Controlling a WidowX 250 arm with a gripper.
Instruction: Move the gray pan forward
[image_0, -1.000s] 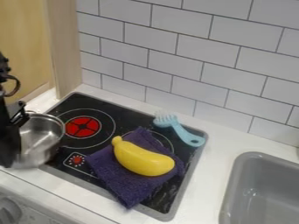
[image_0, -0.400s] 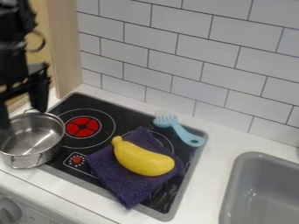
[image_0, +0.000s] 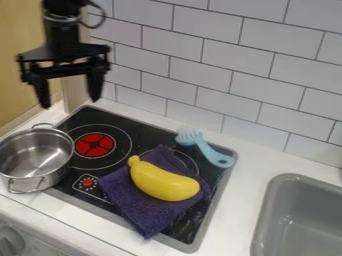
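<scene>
And here the black two-finger gripper (image_0: 69, 100) is hanging above the far left, fingers spread apart, grasping nothing. Below it, the round silver-gray metal pan (image_0: 37, 172) is sitting at the left, straddling the black stove's (image_0: 143, 132) left edge and the white table (image_0: 244, 200). To the right, a yellow plastic banana (image_0: 163, 184) is lying on a purple cloth (image_0: 130, 200), a light-blue brush (image_0: 208, 150) is resting beyond, and a gray sink (image_0: 297, 215) is occupying the near right.

No readable text, labels, brands, numbers or signs anywhere.
</scene>
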